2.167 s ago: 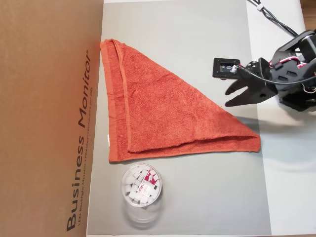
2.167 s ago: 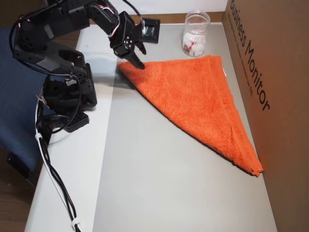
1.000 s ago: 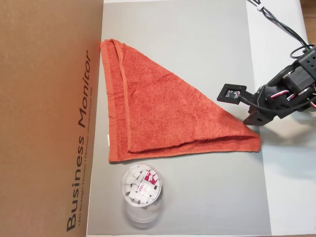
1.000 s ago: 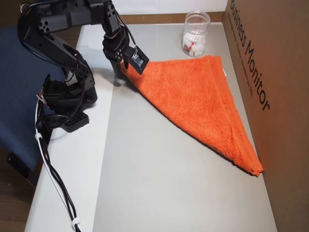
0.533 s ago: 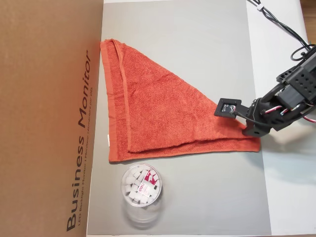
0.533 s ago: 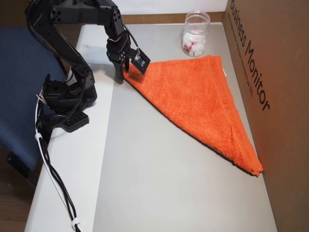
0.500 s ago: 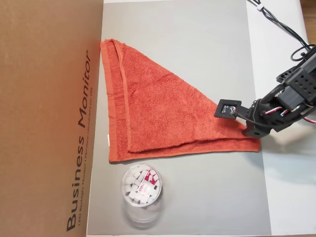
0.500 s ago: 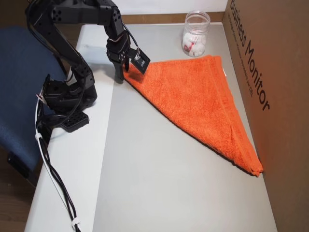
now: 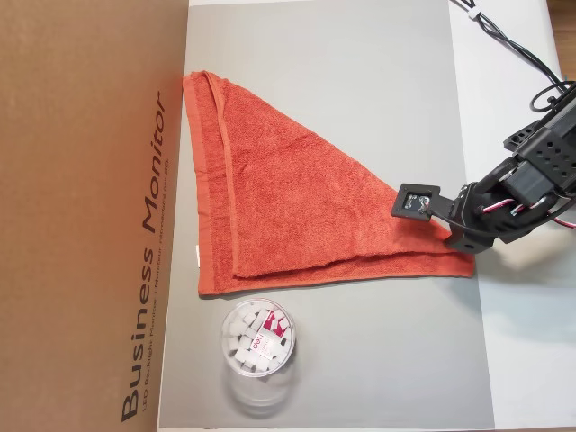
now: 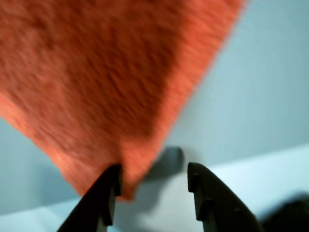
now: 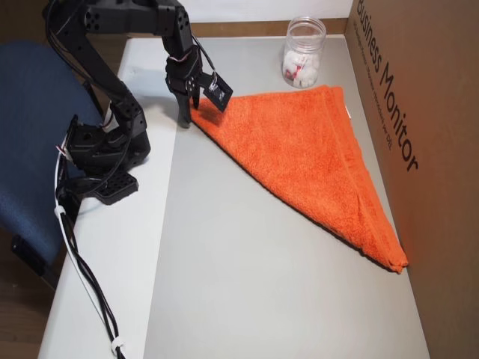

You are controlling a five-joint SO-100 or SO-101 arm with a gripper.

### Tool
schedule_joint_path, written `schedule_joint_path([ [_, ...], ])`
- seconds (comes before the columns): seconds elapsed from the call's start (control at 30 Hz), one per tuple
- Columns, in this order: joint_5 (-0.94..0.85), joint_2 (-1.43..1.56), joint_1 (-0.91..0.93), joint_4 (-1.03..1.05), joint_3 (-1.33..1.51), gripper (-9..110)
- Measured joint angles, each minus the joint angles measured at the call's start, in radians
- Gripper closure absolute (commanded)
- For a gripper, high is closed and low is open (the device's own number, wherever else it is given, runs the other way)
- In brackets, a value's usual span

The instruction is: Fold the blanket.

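Note:
The orange-red blanket (image 9: 288,198) lies on the grey mat (image 9: 360,360), folded into a triangle, with its hemmed border along the left in that overhead view. A small white tag (image 9: 197,255) sticks out at the border. My gripper (image 9: 456,238) hangs over the triangle's pointed right corner. In the wrist view the gripper (image 10: 154,171) is open, and the blanket's corner (image 10: 111,72) touches the left finger (image 10: 104,193). The right finger (image 10: 205,193) stands clear of the cloth. In the other overhead view the gripper (image 11: 188,120) points down at the blanket's (image 11: 299,149) far-left tip.
A clear jar (image 9: 256,340) with white pieces stands just beyond the blanket's lower edge; it also shows in the other overhead view (image 11: 303,52). A cardboard box (image 9: 90,216) borders the mat. Cables (image 9: 513,45) and the arm's base (image 11: 105,157) sit on the white table. A blue chair (image 11: 30,149) stands beside it.

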Motion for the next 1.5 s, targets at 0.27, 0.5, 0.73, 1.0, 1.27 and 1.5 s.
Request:
schedule_joint_path([
  [0.27, -0.052, 0.0, 0.106, 0.31, -0.264, 88],
  [0.5, -0.252, 0.0, 0.19, 0.486, -0.471, 88],
  [0.73, -0.69, 0.0, 0.276, 0.495, -0.541, 87],
  [1.0, -1.304, 0.0, 0.287, 0.495, -0.541, 88],
  [1.27, -1.798, -0.002, 0.153, 0.426, -0.422, 88],
  [1.5, -1.994, -0.002, -0.014, 0.336, -0.27, 88],
])
